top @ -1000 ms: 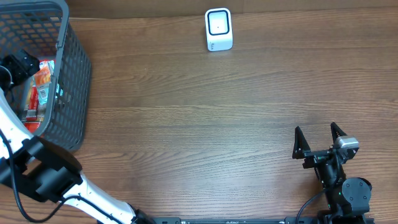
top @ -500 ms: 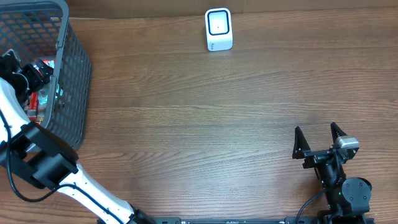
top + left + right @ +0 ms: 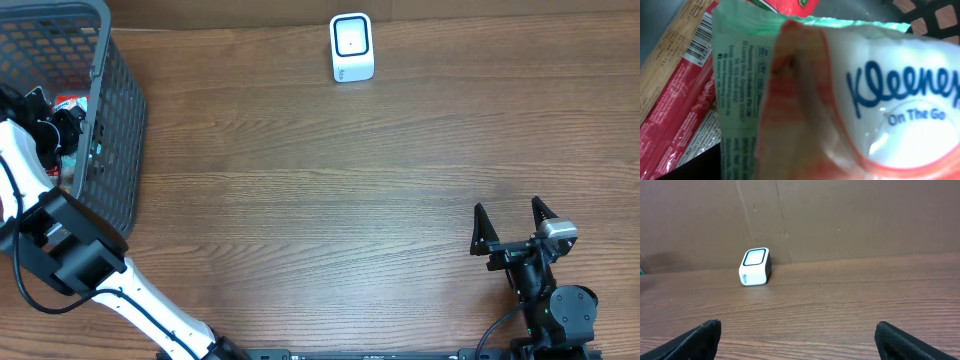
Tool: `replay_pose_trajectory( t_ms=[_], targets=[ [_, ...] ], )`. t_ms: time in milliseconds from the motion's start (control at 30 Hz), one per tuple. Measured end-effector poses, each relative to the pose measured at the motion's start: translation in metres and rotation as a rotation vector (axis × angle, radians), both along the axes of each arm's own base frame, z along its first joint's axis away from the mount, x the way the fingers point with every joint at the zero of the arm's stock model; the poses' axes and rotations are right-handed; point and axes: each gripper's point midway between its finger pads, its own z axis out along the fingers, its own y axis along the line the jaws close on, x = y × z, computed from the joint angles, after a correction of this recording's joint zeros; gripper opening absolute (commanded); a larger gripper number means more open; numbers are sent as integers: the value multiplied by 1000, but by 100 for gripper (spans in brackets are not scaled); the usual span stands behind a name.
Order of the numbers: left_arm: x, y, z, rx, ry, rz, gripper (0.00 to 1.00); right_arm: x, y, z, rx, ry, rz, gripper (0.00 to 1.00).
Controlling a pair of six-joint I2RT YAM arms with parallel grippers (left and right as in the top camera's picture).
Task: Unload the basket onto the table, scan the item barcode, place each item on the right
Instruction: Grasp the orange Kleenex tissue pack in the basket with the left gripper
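Observation:
My left gripper (image 3: 60, 128) is down inside the grey mesh basket (image 3: 118, 150) at the table's left edge, among the packets there. The left wrist view is filled by a Kleenex tissue pack (image 3: 880, 85), white with a red border, with a green printed packet under it, pressed close to the camera. Only one of my fingers shows, so I cannot see whether they hold it. A red packet (image 3: 680, 115) with a barcode (image 3: 702, 42) lies beside it. The white barcode scanner (image 3: 352, 47) (image 3: 755, 267) stands at the table's far edge. My right gripper (image 3: 513, 228) (image 3: 797, 330) rests open near the front right, with nothing between its fingers.
The basket's tall mesh walls enclose my left gripper on all sides. Bare wooden tabletop (image 3: 330, 200) stretches between the basket, the scanner and my right arm. A brown wall (image 3: 840, 215) rises behind the scanner.
My left gripper has gone further into the basket, shifting right and toward the front onto the packets. The right arm has not moved.

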Motion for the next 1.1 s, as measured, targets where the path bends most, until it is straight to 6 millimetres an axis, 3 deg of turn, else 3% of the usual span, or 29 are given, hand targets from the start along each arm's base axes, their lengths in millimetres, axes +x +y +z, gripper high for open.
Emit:
replay_pose_trajectory(
  t_ms=[100,367,500,767,967,1100],
  targets=[
    [0,-1,-4,6,11,-2,74,0,0,0,0,0,0,100],
    [-5,-1,-14,27,53,3,75,0,0,0,0,0,0,100],
    [-5,-1,-17,29,56,5,59,0,0,0,0,0,0,100],
    [-4,1,-16,43,51,4,49,0,0,0,0,0,0,100],
    [-10,-1,-11,42,70,7,49,0,0,0,0,1,0,100],
    [-12,1,8,75,55,15,50,0,0,0,0,1,0,100]
  ],
)
